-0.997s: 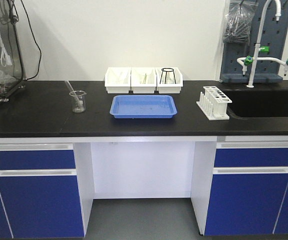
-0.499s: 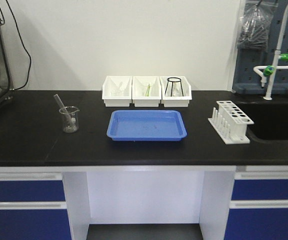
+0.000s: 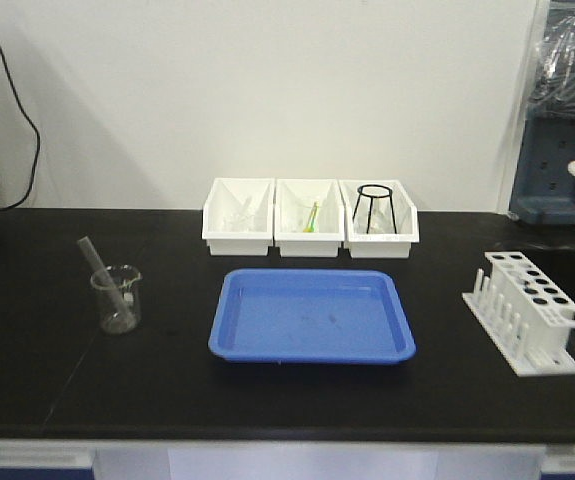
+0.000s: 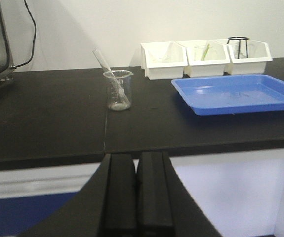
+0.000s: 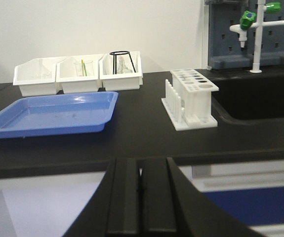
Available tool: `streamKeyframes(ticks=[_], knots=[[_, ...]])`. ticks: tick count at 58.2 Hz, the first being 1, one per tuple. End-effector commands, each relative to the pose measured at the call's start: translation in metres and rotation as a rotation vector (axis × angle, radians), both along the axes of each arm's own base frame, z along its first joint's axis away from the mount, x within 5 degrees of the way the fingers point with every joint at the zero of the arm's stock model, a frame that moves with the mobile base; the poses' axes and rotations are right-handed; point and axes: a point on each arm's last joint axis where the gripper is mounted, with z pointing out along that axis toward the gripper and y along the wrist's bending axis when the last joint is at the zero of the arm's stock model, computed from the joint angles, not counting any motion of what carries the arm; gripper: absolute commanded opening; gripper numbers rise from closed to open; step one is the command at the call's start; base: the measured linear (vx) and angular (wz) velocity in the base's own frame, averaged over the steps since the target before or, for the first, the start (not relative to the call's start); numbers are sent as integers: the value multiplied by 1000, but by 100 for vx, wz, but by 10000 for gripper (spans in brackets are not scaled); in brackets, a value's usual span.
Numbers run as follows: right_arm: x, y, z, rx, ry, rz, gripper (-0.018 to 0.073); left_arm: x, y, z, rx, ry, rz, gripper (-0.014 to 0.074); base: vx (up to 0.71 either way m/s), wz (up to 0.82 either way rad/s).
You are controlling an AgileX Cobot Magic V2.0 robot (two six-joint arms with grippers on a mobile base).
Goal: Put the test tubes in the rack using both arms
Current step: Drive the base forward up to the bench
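Observation:
A clear test tube (image 3: 95, 260) leans in a small glass beaker (image 3: 116, 300) at the left of the black counter; the left wrist view shows the same test tube (image 4: 101, 59) and beaker (image 4: 118, 90). The white rack (image 3: 527, 312) stands at the right, its top holes showing nothing in them, and the rack (image 5: 191, 98) stands right of centre in the right wrist view. My left gripper (image 4: 136, 157) is shut and holds nothing, below the counter's front edge. My right gripper (image 5: 141, 162) is likewise shut and holds nothing. Neither arm shows in the front view.
A blue tray (image 3: 312, 356) lies at the counter's middle. Behind it stand three white bins (image 3: 238, 238), the right one holding a black tripod ring (image 3: 373, 205). A sink (image 5: 260, 98) and a faucet (image 5: 255, 34) are right of the rack.
The front view has drawn closer to the counter, so the tray, beaker and rack look larger and lower. Nothing on the counter has moved.

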Motion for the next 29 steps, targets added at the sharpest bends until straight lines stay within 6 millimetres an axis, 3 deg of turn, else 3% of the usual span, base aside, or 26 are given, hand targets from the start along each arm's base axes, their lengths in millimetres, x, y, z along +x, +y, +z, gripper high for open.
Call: streamKeyframes(ticks=[1, 29], knots=[[0, 0, 4, -21, -71, 2, -8, 0, 0, 0, -24, -65, -1, -20, 47, 1], [0, 0, 4, -21, -71, 2, -8, 0, 0, 0, -24, -65, -1, -20, 44, -2]])
